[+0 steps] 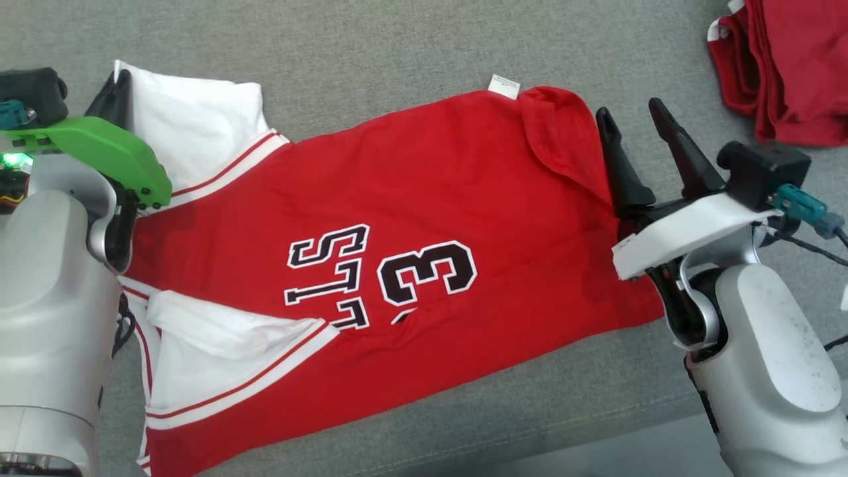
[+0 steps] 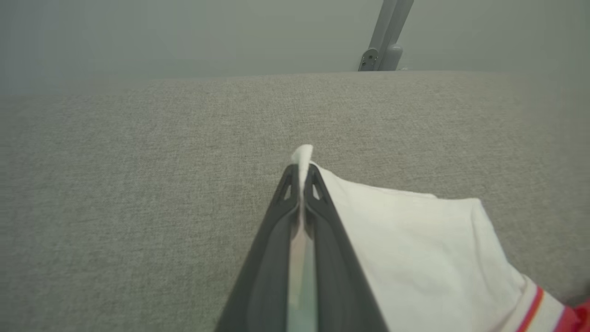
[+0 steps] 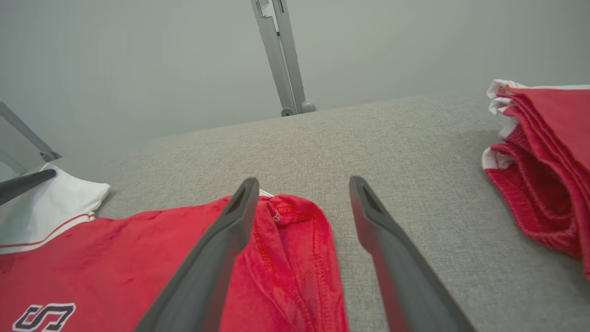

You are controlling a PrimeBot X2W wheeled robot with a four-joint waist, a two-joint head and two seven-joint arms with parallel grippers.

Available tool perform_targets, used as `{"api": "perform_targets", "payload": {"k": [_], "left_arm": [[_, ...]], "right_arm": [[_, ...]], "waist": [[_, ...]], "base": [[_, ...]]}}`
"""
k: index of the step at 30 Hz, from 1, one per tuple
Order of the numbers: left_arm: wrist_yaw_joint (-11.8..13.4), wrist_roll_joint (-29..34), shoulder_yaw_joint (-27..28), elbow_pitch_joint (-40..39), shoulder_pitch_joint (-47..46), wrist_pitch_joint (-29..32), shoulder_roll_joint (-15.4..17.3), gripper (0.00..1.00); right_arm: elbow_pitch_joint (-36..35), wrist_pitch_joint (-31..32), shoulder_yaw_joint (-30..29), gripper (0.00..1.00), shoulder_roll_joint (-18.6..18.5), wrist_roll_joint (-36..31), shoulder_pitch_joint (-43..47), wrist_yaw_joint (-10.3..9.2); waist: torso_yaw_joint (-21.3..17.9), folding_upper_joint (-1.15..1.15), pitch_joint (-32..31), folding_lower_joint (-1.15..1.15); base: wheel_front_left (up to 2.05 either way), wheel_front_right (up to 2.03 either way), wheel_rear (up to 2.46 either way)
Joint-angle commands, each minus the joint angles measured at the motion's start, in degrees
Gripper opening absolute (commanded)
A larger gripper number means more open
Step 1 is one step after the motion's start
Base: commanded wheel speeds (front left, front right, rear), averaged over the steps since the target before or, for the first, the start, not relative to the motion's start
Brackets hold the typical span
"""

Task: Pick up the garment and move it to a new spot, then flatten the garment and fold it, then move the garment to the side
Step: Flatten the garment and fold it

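The left gripper (image 2: 300, 177) is clamped on the white sleeve (image 2: 415, 240) of the red jersey (image 1: 397, 199). The right gripper (image 1: 629, 109) stands wide open at the jersey's hem (image 1: 563, 132), holding nothing.

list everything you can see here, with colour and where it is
jersey: one, red and white with black-and-white print, spread across the middle of the surface
care label: one, white, sticking out at the jersey's far edge
folded garments: one stack, red with white trim, far right corner
padded surface: one, grey, under everything
metal post: one, grey, beyond the surface's far edge
left claw: one, dark, shut on the tip of the white sleeve
right claw: one, dark, open at the jersey's turned-over hem corner
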Motion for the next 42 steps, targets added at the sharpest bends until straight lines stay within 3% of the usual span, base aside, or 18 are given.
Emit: {"api": "perform_targets", "payload": {"k": [1,5,11,21,26,31,32,33,34,35,39,42], "left_arm": [[-0.2,-0.9,-0.1,-0.7,1.7,-1.0,-0.3,0.0],[-0.5,-2.0,-0.7,-3.2,3.6,-2.6,-1.3,0.0],[-0.5,-3.5,-1.3,-6.0,6.3,-3.4,-2.3,0.0],[-0.3,-4.6,-1.6,-7.8,8.0,-3.7,-3.0,0.0],[-0.1,-5.0,-1.6,-8.2,8.4,-3.6,-2.9,0.0],[0.1,-5.5,-1.6,-8.6,8.7,-3.6,-2.7,0.0],[0.1,-5.5,-1.6,-8.6,8.8,-3.6,-2.6,0.0],[0.1,-5.6,-1.6,-8.7,8.9,-3.6,-2.5,0.0],[0.2,-5.7,-1.6,-8.7,9.0,-3.6,-2.5,0.0],[0.2,-5.7,-1.6,-8.7,9.0,-3.6,-2.5,0.0],[0.3,-6.0,-1.5,-8.8,9.3,-3.6,-2.2,0.0],[0.3,-6.2,-1.6,-8.9,9.6,-3.5,-2.1,0.0]], "right_arm": [[0.8,0.9,0.9,1.0,-0.3,-0.7,-1.2,-0.02],[4.4,3.3,3.5,1.0,-0.9,-3.6,-3.8,-0.02],[13.1,5.6,6.5,1.0,1.2,-6.0,-7.3,-0.03],[27.2,3.3,3.7,1.0,3.6,-17.9,-12.8,-0.03],[30.7,1.1,0.6,0.8,4.1,-25.8,-14.5,-0.03],[32.8,-0.6,-3.4,0.72,4.5,-30.1,-15.8,-0.03],[33.1,-0.9,-4.1,0.64,4.6,-30.5,-15.9,-0.03],[33.5,-1.1,-4.6,0.5,4.7,-31.0,-16.1,-0.03],[33.7,-1.5,-5.2,0.43,4.7,-31.4,-16.3,-0.03],[33.7,-1.5,-5.2,0.43,4.7,-31.4,-16.3,-0.03],[34.5,-2.9,-6.5,0.0,4.8,-32.0,-17.0,-0.04],[35.5,-3.5,-6.7,0.0,4.9,-30.8,-17.4,-0.04]], "waist": [[1.8,0.64,-1.7,0.0],[3.9,0.64,-3.0,0.0],[5.9,0.64,-3.8,0.0],[7.0,0.64,-3.7,0.0],[7.1,0.64,-3.6,0.0],[7.2,0.64,-3.6,0.0],[7.2,0.64,-3.7,0.0],[7.2,0.64,-3.7,0.0],[7.2,0.64,-3.7,0.0],[7.2,0.64,-3.7,0.0],[7.1,0.64,-3.8,0.0],[7.1,0.64,-4.0,0.0]], "base": [[0.0,0.0,0.0],[0.0,0.0,0.0],[0.0,0.0,0.0],[0.0,0.0,0.0],[0.0,0.0,0.0],[0.0,0.0,0.0],[0.0,0.0,0.0],[0.0,0.0,0.0],[0.0,0.0,0.0],[0.0,0.0,0.0],[0.0,0.0,0.0],[0.0,0.0,0.0]]}}
